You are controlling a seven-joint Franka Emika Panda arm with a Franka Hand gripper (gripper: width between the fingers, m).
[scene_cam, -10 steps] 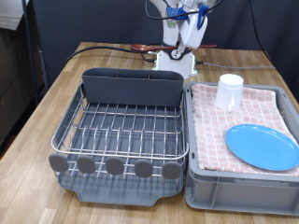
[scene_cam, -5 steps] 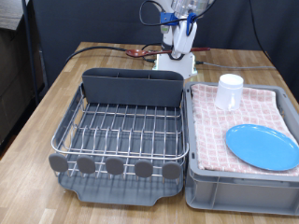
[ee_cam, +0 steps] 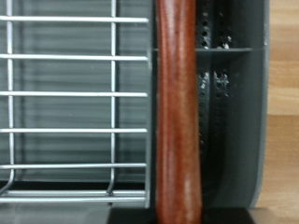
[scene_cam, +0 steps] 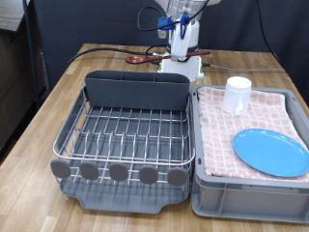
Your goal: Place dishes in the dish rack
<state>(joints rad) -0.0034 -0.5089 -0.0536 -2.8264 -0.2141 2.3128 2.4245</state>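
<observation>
My gripper (scene_cam: 181,32) hangs high above the table at the exterior view's top, behind the dish rack (scene_cam: 121,135). It is shut on the reddish-brown wooden spoon (scene_cam: 145,59), which sticks out towards the exterior view's left. In the wrist view the spoon's handle (ee_cam: 177,112) runs beside the rack's wires (ee_cam: 75,112) and over the dark-grey caddy (ee_cam: 229,112) below it. The rack holds no dishes. The white cup (scene_cam: 238,95) and the light-blue plate (scene_cam: 270,151) rest on the pink checked cloth in the grey crate (scene_cam: 208,198).
The caddy (scene_cam: 135,90) stands along the rack's far edge and round grey discs (scene_cam: 118,172) line its near edge. The robot's white base (scene_cam: 183,66) sits behind the rack. The crate adjoins the rack on the exterior view's right. Wooden table (scene_cam: 43,106) surrounds both.
The gripper has come down and shifted towards the exterior view's left, carrying the spoon with it. The plate, cup and rack have not moved.
</observation>
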